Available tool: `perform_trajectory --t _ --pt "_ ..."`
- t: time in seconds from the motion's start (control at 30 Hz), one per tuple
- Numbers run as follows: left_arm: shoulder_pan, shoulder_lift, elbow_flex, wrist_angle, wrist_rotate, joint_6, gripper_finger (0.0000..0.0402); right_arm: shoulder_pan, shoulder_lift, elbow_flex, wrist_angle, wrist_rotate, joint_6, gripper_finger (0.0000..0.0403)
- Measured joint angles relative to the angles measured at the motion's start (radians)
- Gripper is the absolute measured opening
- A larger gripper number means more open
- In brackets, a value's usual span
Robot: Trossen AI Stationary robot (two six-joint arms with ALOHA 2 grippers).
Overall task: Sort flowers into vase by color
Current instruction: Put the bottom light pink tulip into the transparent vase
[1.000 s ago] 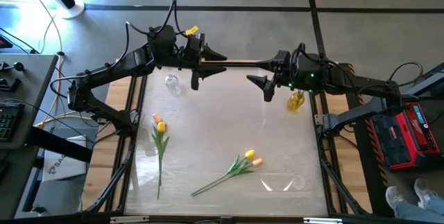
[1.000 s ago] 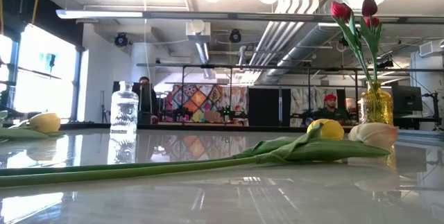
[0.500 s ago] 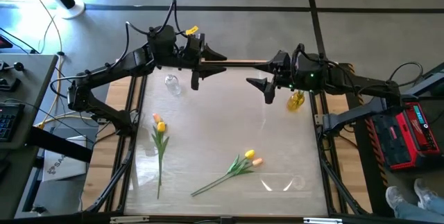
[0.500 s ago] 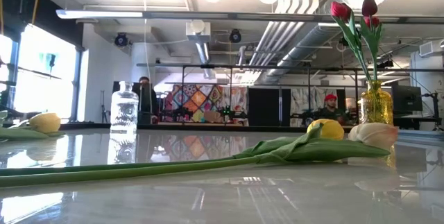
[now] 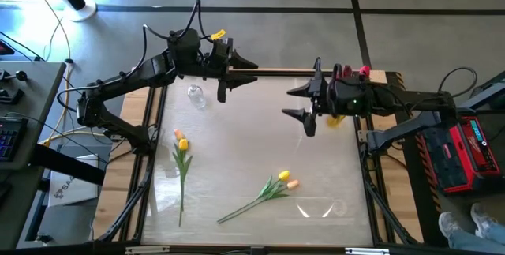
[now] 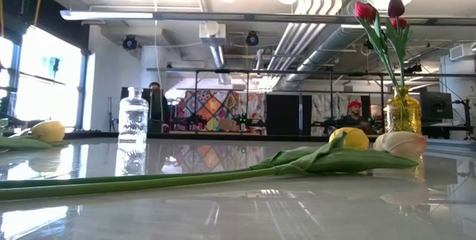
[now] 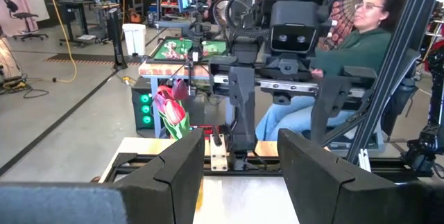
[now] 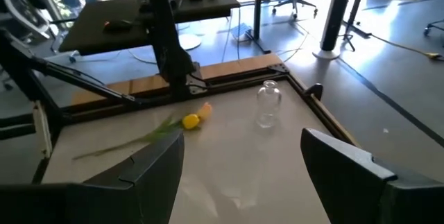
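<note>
Red tulips (image 6: 379, 13) already in amber vase (image 6: 403, 112), far right. Clear vase (image 5: 196, 95) empty. Yellow/orange tulips (image 5: 282, 181) lying on table (image 5: 252, 136), unsorted. Right gripper (image 5: 302, 106) wide, empty, over table; left gripper (image 5: 234, 74) parked open.

light: bright, ceiling lamps, window left | glare: sheen on table (image 6: 245, 210) | focus: near stem soft

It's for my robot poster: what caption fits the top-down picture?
Two open robot hands hover above a table where yellow tulips lie waiting.
</note>
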Motion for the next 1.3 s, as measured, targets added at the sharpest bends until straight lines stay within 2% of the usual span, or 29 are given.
perform_trajectory --t 0.17,0.47,0.73,0.9,1.13,1.3 --pt "0.000 0.000 0.000 0.000 0.000 0.000 0.0172 0.001 -0.004 -0.028 0.022 0.002 0.005 0.0279" --pt "0.000 0.000 0.000 0.000 0.000 0.000 0.0172 0.031 -0.073 -0.219 0.216 -0.020 0.082 0.0279" --pt "0.000 0.000 0.000 0.000 0.000 0.000 0.0172 0.031 -0.123 -0.316 0.257 0.026 0.115 0.0279" --pt "0.000 0.000 0.000 0.000 0.000 0.000 0.0172 -0.012 -0.137 -0.364 0.283 0.024 0.139 0.0279" --pt "0.000 0.000 0.000 0.000 0.000 0.000 0.0172 -0.075 -0.138 -0.405 0.297 -0.076 0.243 0.0279" --pt "0.000 0.000 0.000 0.000 0.000 0.000 0.0172 -0.075 -0.138 -0.415 0.339 -0.080 0.232 0.0279"
